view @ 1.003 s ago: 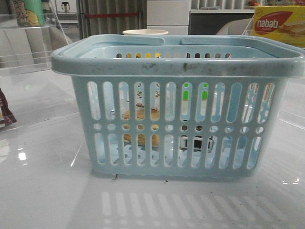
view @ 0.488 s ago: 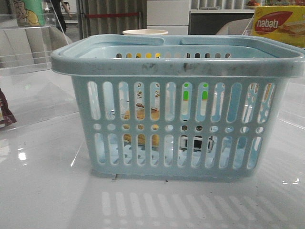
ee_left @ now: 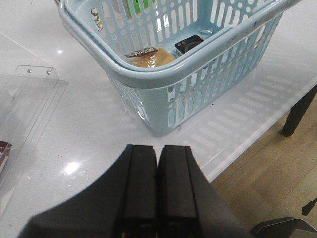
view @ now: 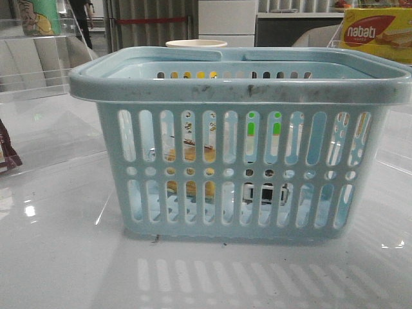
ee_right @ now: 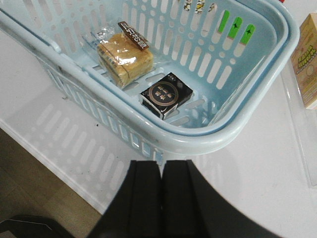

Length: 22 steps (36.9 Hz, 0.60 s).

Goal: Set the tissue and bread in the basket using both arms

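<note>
Blue basket (ee_right: 208,141) holds bread (ee_right: 124,54) (and tissue (ee_right: 166,95)).

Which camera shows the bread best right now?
Right wrist view: the bread lies unobstructed on the basket floor. The left wrist view shows part of it over the rim; the front view only glimpses it through slots.

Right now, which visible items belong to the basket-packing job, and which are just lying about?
Job items:
- basket
- bread, inside the basket
- tissue, inside the basket

Lying about:
- nabati box
- dark packet
- cup behind the basket
</note>
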Tool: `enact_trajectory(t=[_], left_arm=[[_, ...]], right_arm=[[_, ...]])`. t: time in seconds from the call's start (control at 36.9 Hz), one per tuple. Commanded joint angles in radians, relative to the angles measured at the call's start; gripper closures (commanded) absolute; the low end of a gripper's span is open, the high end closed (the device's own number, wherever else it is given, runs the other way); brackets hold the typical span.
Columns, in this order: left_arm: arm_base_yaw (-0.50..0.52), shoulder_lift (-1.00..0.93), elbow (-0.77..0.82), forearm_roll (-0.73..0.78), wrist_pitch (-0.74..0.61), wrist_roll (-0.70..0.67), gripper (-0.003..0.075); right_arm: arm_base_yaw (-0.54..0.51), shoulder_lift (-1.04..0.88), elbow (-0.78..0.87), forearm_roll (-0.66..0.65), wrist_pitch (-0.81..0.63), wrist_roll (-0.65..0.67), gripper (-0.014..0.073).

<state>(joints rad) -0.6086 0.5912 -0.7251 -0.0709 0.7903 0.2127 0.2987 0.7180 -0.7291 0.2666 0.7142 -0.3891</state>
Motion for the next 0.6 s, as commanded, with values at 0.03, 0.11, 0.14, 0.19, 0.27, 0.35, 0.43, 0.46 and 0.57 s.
enact_trajectory(t=[0.03, 0.11, 0.14, 0.19, 0.27, 0.35, 0.43, 0.46, 0.57], left_arm=[[-0.006, 0.005, -0.026, -0.005, -0.085, -0.008, 0.0629], [-0.006, 0.005, -0.026, -0.005, -0.085, -0.008, 0.0629], [-0.006, 0.005, -0.026, -0.005, -0.085, -0.008, 0.0629], [-0.006, 0.005, -0.026, -0.005, -0.085, -0.008, 0.0629], [-0.006, 0.005, -0.026, -0.005, -0.085, -0.008, 0.0629], [-0.006, 0.005, -0.026, -0.005, -0.085, -0.008, 0.0629], [-0.006, 0.005, -0.026, 0.038, -0.092, -0.008, 0.0629], [-0.006, -0.002, -0.023, 0.082, -0.109, -0.008, 0.0629], [0.034, -0.038, -0.019, 0.171, -0.150, -0.008, 0.0629]], right_arm=[[-0.004, -0.003, -0.028, 0.003, -0.062, -0.006, 0.0529], [-0.004, -0.003, -0.028, 0.003, -0.062, -0.006, 0.0529], [-0.004, -0.003, -0.028, 0.003, -0.062, -0.006, 0.0529], [-0.004, -0.003, -0.028, 0.003, -0.062, -0.006, 0.0529], [-0.004, -0.003, -0.028, 0.003, -0.062, -0.006, 0.0529], [-0.004, -0.003, -0.028, 0.003, -0.062, -0.006, 0.0529], [-0.004, -0.003, -0.028, 0.003, -0.062, -0.006, 0.0529], [-0.004, -0.003, -0.028, 0.003, -0.062, -0.006, 0.0529], [-0.004, -0.003, -0.028, 0.003, -0.062, -0.006, 0.0529]])
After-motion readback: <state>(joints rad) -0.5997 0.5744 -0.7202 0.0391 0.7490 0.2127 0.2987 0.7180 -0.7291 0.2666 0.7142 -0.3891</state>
